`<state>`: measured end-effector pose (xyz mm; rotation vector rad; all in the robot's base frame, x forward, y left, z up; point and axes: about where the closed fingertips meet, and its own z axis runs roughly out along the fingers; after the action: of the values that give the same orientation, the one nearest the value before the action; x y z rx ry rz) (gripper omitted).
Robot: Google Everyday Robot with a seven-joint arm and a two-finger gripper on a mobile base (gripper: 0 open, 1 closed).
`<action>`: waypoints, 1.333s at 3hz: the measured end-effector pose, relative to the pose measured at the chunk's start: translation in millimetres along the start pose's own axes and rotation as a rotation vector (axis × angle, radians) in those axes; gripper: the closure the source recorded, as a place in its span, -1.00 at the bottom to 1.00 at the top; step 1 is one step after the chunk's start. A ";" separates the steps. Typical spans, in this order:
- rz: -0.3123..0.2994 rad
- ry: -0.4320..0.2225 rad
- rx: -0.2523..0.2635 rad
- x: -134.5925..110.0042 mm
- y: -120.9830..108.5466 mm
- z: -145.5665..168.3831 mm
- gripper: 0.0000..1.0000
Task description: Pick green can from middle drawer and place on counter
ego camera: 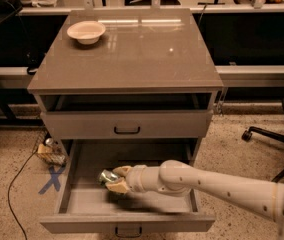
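The green can (pixel 107 176) is held just above the floor of the open drawer (pixel 87 202), left of centre, its silvery end facing left. My gripper (pixel 118 178) reaches in from the right on a long white arm, and its tan fingers (pixel 121 171) sit around the can, one above and one below. The counter (pixel 132 54) is the glossy grey-brown cabinet top above, with a white bowl (pixel 86 32) at its back left.
A shallower closed drawer front with a black handle (pixel 127 130) sits above the open drawer. An office chair base (pixel 277 134) stands at the right. A cable, blue floor tape (pixel 52 179) and small clutter lie left of the cabinet.
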<state>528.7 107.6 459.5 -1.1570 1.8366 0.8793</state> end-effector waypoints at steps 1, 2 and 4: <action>-0.061 -0.110 -0.007 -31.6 -13.7 -59.5 1.00; -0.067 -0.117 -0.069 -28.9 0.6 -73.4 1.00; -0.121 -0.148 -0.012 -44.7 7.1 -109.1 1.00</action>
<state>507.7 34.2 549.6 -1.1653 1.6269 0.8830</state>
